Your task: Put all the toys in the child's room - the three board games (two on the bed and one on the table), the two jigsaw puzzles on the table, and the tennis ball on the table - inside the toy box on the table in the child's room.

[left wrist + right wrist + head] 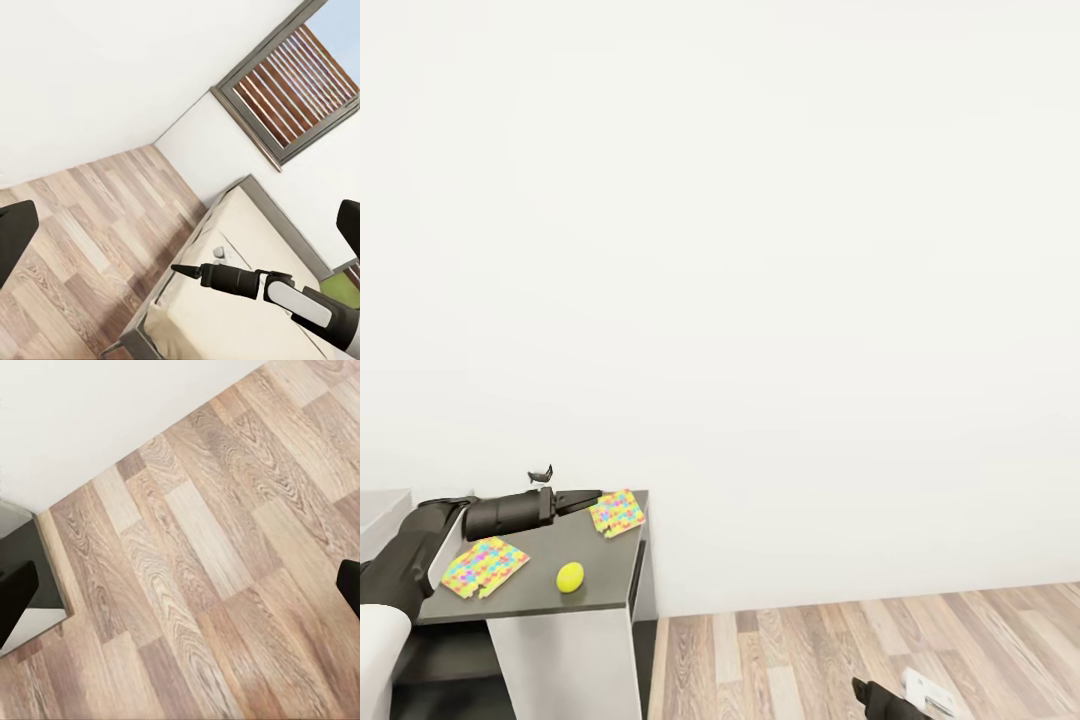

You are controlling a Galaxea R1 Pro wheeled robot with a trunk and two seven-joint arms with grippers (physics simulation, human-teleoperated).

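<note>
The tennis ball (570,577) sits near the front edge of the worktop (550,598), between 2 jigsaw puzzles: one (484,567) at its 9 o'clock, the other (617,513) at its 1 o'clock. The left arm (510,514) lies across the worktop just behind it, clearly nearer than the right. The left claw (180,225) and the right claw (180,585) stand wide open, both empty.
</note>
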